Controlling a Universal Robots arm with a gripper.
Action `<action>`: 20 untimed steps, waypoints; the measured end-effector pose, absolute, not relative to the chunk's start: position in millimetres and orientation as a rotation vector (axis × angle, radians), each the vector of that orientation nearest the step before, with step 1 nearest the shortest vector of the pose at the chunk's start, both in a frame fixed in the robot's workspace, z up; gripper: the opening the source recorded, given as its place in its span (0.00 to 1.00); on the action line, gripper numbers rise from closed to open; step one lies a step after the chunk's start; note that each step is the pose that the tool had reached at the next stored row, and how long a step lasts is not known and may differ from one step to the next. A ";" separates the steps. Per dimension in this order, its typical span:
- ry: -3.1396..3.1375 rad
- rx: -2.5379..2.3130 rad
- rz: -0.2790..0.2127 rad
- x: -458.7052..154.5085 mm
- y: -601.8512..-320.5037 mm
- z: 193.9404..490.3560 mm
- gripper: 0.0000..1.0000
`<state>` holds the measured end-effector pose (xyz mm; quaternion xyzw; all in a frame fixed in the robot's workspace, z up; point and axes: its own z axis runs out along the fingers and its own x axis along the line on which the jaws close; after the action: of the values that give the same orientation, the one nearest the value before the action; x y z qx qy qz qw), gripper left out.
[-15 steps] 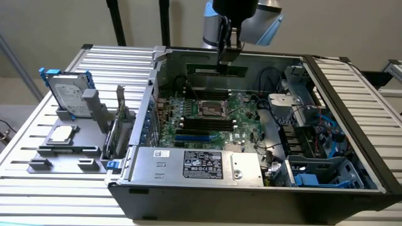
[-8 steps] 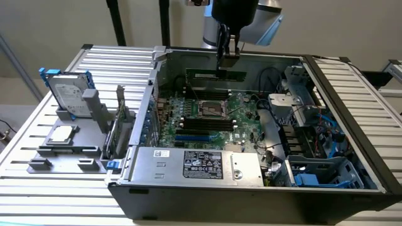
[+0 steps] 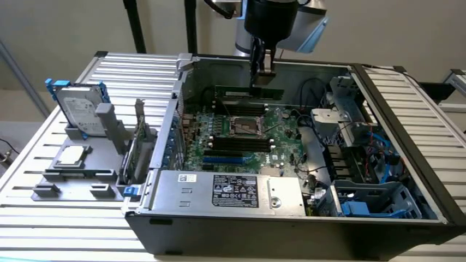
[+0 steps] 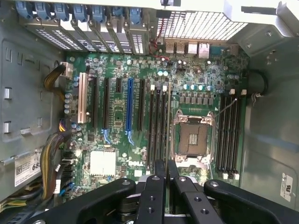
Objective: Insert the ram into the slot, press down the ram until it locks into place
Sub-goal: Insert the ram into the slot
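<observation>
The ram (image 3: 244, 91) is a thin green stick hanging level inside the open computer case (image 3: 156, 218), over the far part of the motherboard (image 3: 284, 128). My gripper (image 3: 262, 81) comes straight down from above and is shut on the ram's upper edge. Black memory slots lie on both sides of the CPU socket (image 3: 245, 126): one bank beyond it (image 3: 233, 108) and one in front of it (image 3: 237, 143). In the wrist view my fingers (image 4: 156, 196) stand close together above the board, roughly in line with the slot bank (image 4: 159, 130) beside the socket (image 4: 194, 140); a second bank (image 4: 229, 135) lies past the socket.
A metal cover with a label (image 3: 226, 188) spans the case front. Cables and a drive cage (image 3: 368, 199) fill the exterior view's right side. On the exterior view's left, a grey fixture (image 3: 73, 174) holds a hard drive (image 3: 76, 109) and a processor (image 3: 73, 155). Expansion slots, one blue (image 4: 129, 105), sit beside the memory slots.
</observation>
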<state>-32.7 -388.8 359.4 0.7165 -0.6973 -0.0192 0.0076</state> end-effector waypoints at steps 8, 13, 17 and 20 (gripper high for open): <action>-2.180 2.240 -0.060 -32.9 -388.8 344.9 0.13; -2.180 2.240 -0.060 -33.0 -388.8 335.7 0.13; -2.180 2.240 -0.060 -33.1 -388.8 328.5 0.13; -2.180 2.240 -0.060 -33.2 -388.8 323.1 0.13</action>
<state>-33.2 -388.8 323.1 0.7165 -0.6973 -0.0192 0.0076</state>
